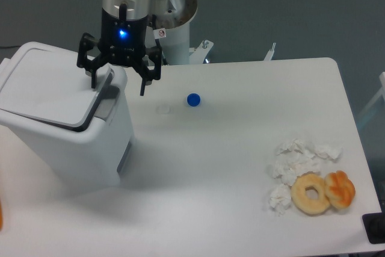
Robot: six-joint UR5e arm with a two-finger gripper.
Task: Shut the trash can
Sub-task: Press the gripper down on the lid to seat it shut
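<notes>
At the left edge of the frame, in the fixed camera's view, you have the trash can (66, 130), a big white bin with its lid (51, 91) lying nearly flat on the rim; a thin dark line along the lid's right edge suggests it may not be fully seated. Just above the bin's right corner, by the grey latch panel (108, 102), hangs the gripper (118, 85), its fingers spread wide with nothing between them; one fingertip sits over the lid's edge, the other over the table (240, 148).

You look to be at the closing press itself. Next you would bear down on the lid near the latch until the gap vanishes.

At the lower right, well apart, lie a doughnut (311, 193) and crumpled tissues (295, 161); a blue cap (193, 99) sits mid-table.
</notes>
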